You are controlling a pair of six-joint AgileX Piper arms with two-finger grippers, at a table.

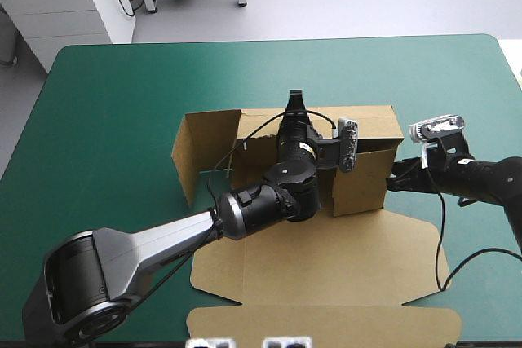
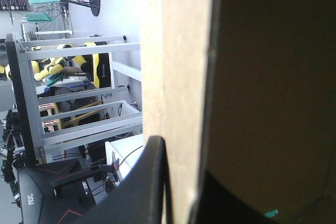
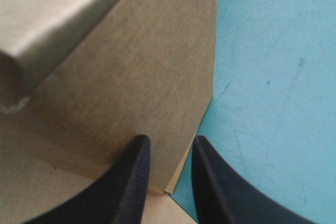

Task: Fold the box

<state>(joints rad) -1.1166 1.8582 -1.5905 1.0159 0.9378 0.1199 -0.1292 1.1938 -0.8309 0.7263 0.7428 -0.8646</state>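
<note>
On the teal-green cover (image 1: 114, 103), about its middle: the brown box (image 1: 363, 189), partly set up as an open tray.
Walls of the box: three stand upright, the left wall (image 1: 204, 148), the far wall (image 1: 371, 120) and the right wall (image 1: 359, 193).
Lid: the lid (image 1: 318, 262) lies flat on the cover at the near side of the box, and its narrow flap (image 1: 326, 323) is the part farthest from the walls.
Arm from the left: the left gripper (image 1: 295, 100) reaches over the lid and into the box, up to the far wall, at about the middle of this wall.
Grasp on the left: in the wrist view the board of the far wall (image 2: 178, 77) stands between the two black fingers (image 2: 149, 182), which are closed almost fully on it.
Arm from the right: the right gripper (image 1: 397, 175) is at the outer side of the box, at the right wall, low down.
Grasp on the right: its fingers (image 3: 131, 182) leave only a narrow gap, and the free edge of the right wall (image 3: 147, 77) passes between them. One finger lies against the outer face of this wall, and the other is over the bare cover beside the box.
</note>
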